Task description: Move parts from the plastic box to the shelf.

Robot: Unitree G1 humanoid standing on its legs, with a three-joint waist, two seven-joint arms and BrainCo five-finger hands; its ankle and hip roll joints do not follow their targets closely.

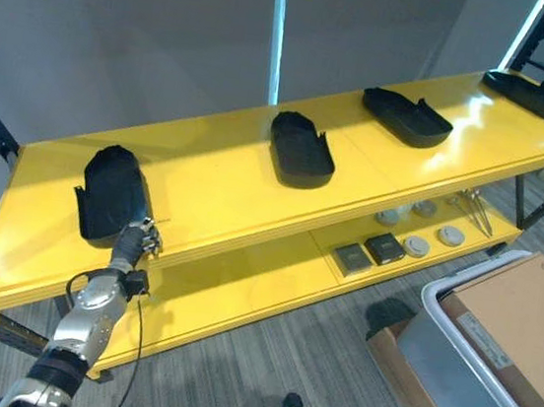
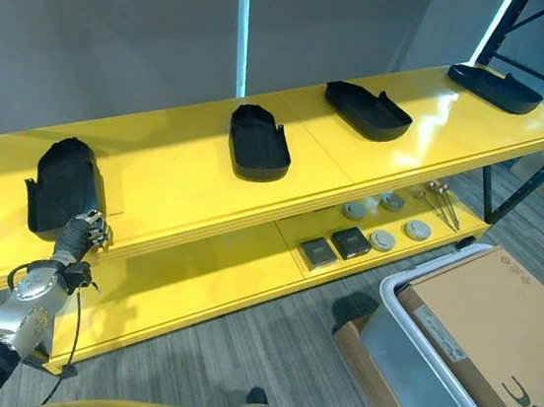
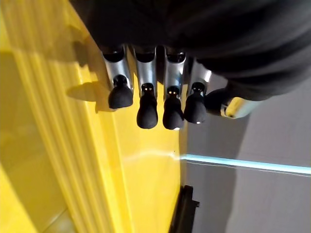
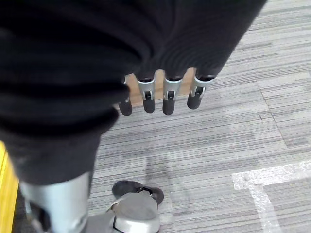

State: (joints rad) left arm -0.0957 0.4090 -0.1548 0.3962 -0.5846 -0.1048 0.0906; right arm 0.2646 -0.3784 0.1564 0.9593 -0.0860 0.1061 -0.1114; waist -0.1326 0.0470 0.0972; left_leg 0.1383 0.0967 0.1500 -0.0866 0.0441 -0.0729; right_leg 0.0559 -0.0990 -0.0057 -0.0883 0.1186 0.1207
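The left hand [image 1: 138,240] sits at the yellow shelf's [image 1: 214,191] front edge, fingers relaxed, seemingly just touching the leftmost black part [image 1: 110,193]. Three more parts [image 1: 300,149] line the top, with bare room between. The right hand [image 4: 160,99] hangs loose over the floor [image 4: 233,141].

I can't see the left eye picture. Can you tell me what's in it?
The robot's left hand reaches up to the front edge of a long yellow shelf, right beside a black plastic part lying there. Three more black parts sit in a row along the shelf, and small round and square pieces rest on the lower shelf.
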